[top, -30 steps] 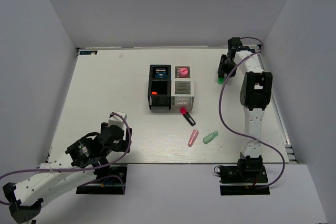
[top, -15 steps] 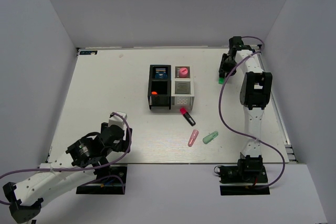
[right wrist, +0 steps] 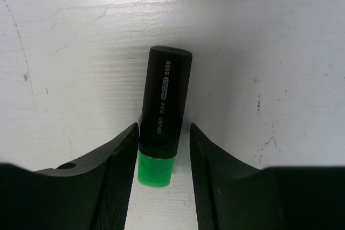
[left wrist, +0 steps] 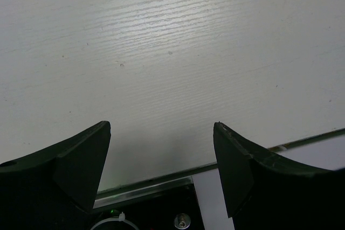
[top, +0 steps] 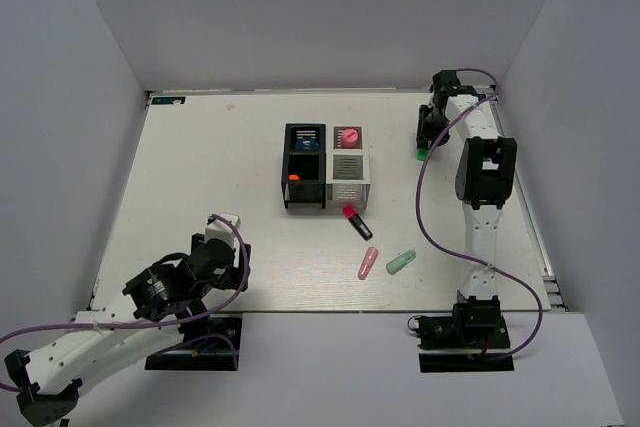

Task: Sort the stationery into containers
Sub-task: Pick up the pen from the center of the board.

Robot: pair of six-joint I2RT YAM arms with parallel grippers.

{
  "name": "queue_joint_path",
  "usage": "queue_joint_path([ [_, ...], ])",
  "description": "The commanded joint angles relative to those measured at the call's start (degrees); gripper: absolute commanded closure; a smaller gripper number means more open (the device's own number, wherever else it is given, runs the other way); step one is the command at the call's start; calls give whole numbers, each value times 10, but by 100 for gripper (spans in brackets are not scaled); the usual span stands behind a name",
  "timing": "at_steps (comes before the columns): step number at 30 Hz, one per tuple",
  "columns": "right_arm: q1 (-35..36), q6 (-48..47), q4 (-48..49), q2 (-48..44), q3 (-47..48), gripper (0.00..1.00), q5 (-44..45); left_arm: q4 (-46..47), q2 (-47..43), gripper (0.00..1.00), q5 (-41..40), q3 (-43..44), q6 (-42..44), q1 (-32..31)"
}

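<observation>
Green-capped marker lies flat on the counter directly between the fingers of the right end effector. Its long axis runs straight out along the line of the fingers. The green cap sits back toward the wrist and the black butt end points away, beyond the fingertips.

The fingers have it closely bracketed. One finger looks to be touching the barrel, while a thin sliver of counter shows beside the other, so I cannot tell whether it is truly pinched or only flanked. From above, this all sits at the far right of the counter.

The black organiser and white organiser are well apart from that end effector, off toward the middle. A red-capped marker, a pink capsule and a mint capsule lie loose on the near side of them.

The left end effector is spread wide over bare counter with nothing between its fingers, and it is nowhere near the marker. The right arm is plainly the one for this piece. As I judge it, the barrel's alignment with the fingers means a firm squeeze and a lift are all that is needed.
</observation>
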Motion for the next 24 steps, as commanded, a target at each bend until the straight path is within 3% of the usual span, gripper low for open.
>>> queue_joint_path([
  [1, 1, -27, -98, 33, -33, 54, 18, 8, -6, 13, -1, -1, 0, 3],
  [6, 2, -41, -106, 37, -33, 54, 20, 10, -10, 13, -1, -2, 0, 3],
  [9, 2, -45, -108, 40, -34, 61, 13, 10, -13, 13, 1, -2, 0, 4],
  [16, -1, -58, -109, 43, -47, 100, -39, 10, -12, 13, 1, -2, 1, 3],
  [24, -2, -113, -94, -45, -126, 100, -177, 10, -10, 13, 1, -2, 1, 3],
])
